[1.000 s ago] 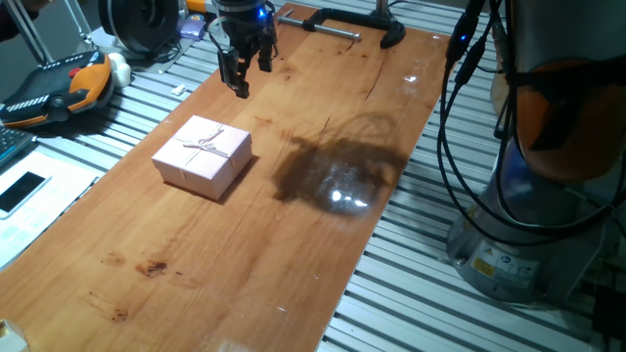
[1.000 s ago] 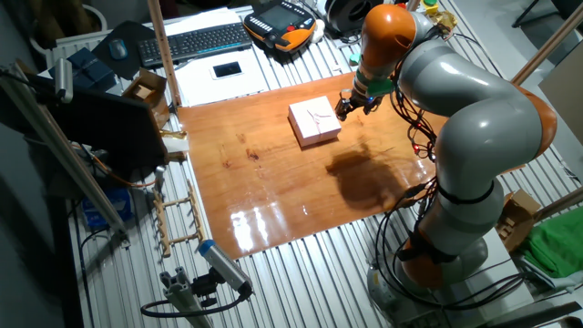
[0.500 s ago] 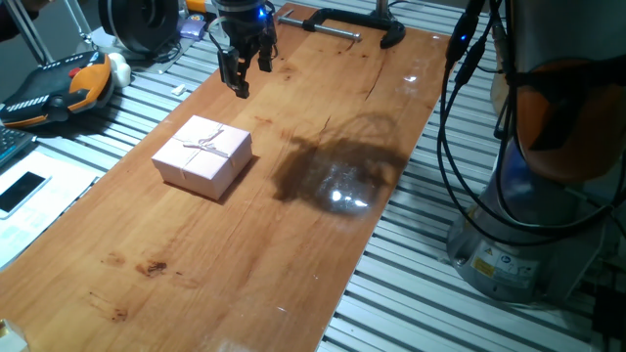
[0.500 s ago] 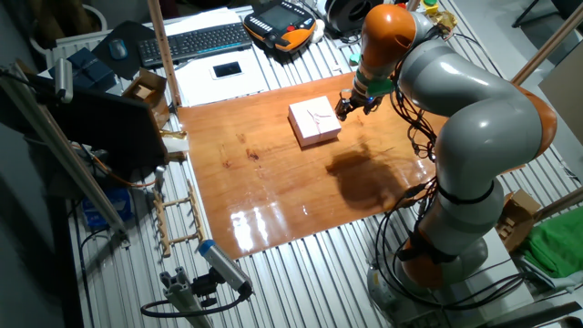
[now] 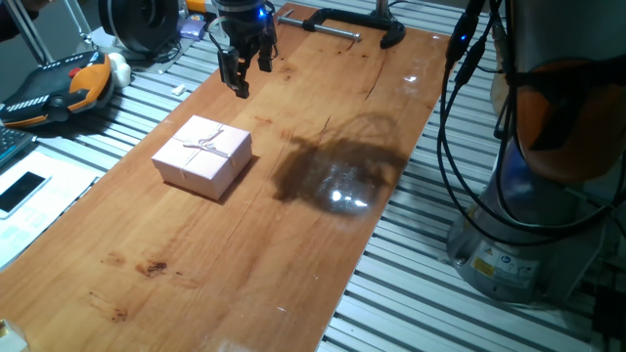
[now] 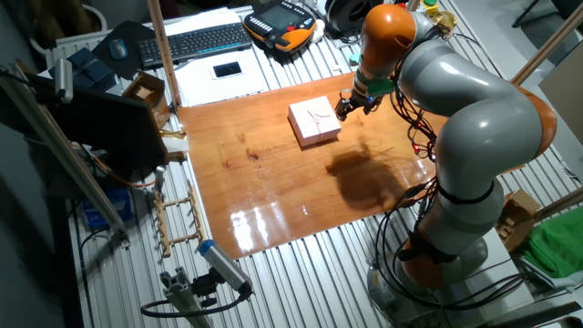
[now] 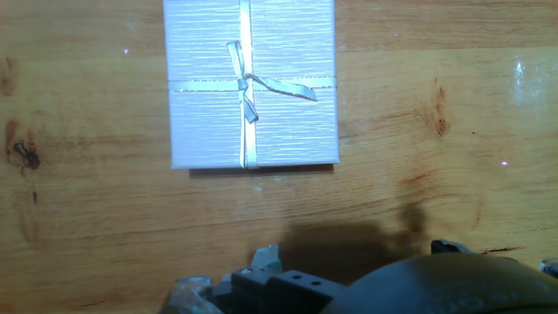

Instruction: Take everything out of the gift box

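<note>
The gift box (image 5: 202, 156) sits closed on the wooden table (image 5: 293, 244), its pink lid (image 7: 250, 83) on and the thin ribbon bow (image 7: 253, 83) tied across the top. In one fixed view it lies toward the left side of the board, well apart from the dark shadow of the arm that spreads over the glossy middle of the wood. Nothing of the box's contents shows, since the lid covers them.

The gripper (image 5: 244, 70) hangs above the table beyond the far corner of the box, near it but not touching. Its dark fingers (image 5: 240, 78) point downward with a gap between them and nothing held, so the jaws stand parted and empty. In the other fixed view the gripper (image 6: 346, 107) hovers just beside the right edge of the box (image 6: 314, 122), below the orange wrist joint of the grey arm (image 6: 455, 100).

The hand view looks straight down: the lid fills the upper middle of the picture, square to the frame, with bare wood grain around it and the gripper body dark at the bottom edge.

Off the board, a black clamp (image 5: 337, 22) lies at the far end, and an orange-and-black teach pendant (image 5: 59, 88) rests on the slatted bench to the left
</note>
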Robot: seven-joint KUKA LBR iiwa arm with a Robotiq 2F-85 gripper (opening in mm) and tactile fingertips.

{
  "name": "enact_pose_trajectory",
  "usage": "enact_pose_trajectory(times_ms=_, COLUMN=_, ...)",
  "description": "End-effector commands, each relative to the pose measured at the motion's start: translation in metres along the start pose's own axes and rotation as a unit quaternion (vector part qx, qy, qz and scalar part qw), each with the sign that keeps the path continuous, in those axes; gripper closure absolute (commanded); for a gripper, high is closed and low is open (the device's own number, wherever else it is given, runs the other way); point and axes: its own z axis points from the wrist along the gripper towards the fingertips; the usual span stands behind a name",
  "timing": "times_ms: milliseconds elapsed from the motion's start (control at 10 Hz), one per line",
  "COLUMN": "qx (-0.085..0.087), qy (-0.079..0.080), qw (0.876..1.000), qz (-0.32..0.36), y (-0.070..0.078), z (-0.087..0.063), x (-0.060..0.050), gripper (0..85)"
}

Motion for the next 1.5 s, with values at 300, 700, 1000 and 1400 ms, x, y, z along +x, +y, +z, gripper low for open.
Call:
enact_pose_trajectory(times_ms=300, qx=0.001, qy=0.011, qw=1.0, qz=0.001, y=-0.001, z=-0.004, x=-0.001, gripper=84.0)
enact_pose_trajectory(times_ms=700, qx=-0.001, qy=0.009, qw=1.0, qz=0.001, y=-0.002, z=-0.004, x=-0.003, gripper=84.0)
enact_pose_trajectory(times_ms=1000, qx=-0.003, qy=0.009, qw=1.0, qz=0.003, y=0.001, z=0.0, x=-0.007, gripper=84.0)
enact_pose_trajectory(times_ms=1400, qx=-0.002, qy=0.011, qw=1.0, qz=0.008, y=0.016, z=0.015, x=-0.033, gripper=84.0)
